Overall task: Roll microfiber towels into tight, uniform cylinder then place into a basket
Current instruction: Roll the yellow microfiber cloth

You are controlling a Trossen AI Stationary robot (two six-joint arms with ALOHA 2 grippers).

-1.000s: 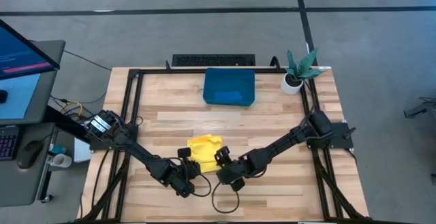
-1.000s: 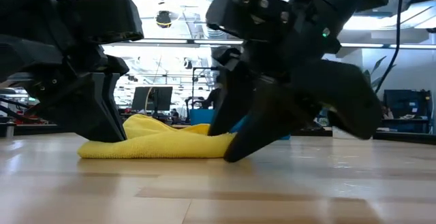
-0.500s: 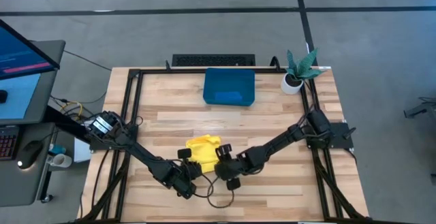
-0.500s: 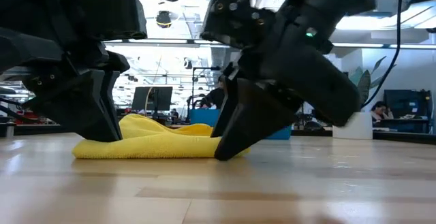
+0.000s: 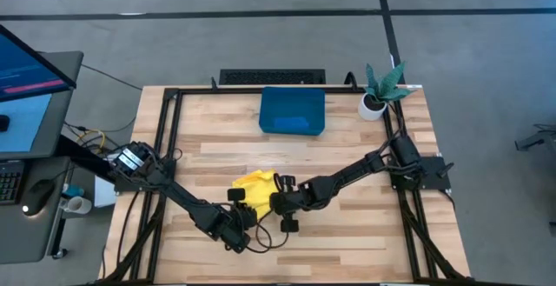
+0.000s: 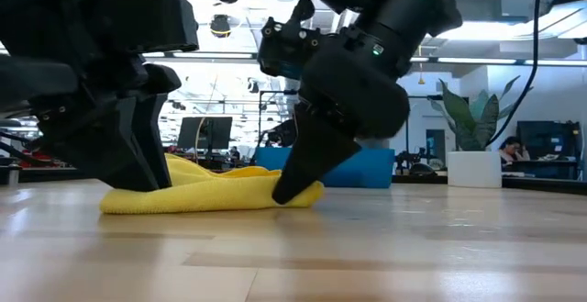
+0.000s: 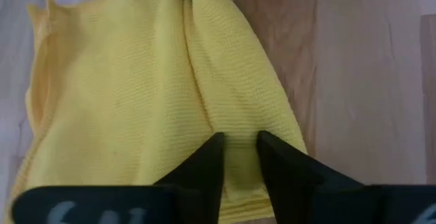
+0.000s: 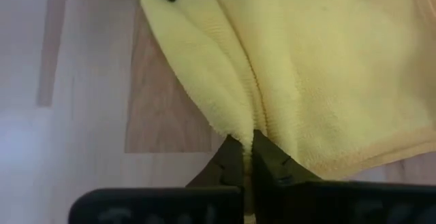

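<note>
On the left side of the wooden table [image 5: 347,242], the left arm reaches in from the table's left edge toward the front middle. The left gripper [image 7: 238,157] is down at the near-left edge of the yellow towel [image 5: 254,189]. In the left wrist view its two fingers [image 7: 204,166] stand a little apart, with a narrow strip of the yellow cloth between them; it seems the cloth is only loosely held there, but I cannot say for sure if the fingers press it. In the low view this gripper stands on the left end of the towel, touching the table.

The yellow towel lies crumpled and folded in the front middle of the table, between both grippers. It has a long fold line across it, seen in both wrist views.

To the right, the right gripper [image 8: 246,157] is at the right edge of the towel. Its fingers are closed tight on a fold of the yellow cloth, and in the low view its tip [image 6: 298,178] touches the towel's right end.

The basket [image 5: 293,110], dark teal-blue, stands at the far middle of the table, well apart from the towel. Something blue lies inside it, but I cannot tell what. Right of it, near the far right corner, is a small white pot with a green plant [image 5: 380,90].
</note>
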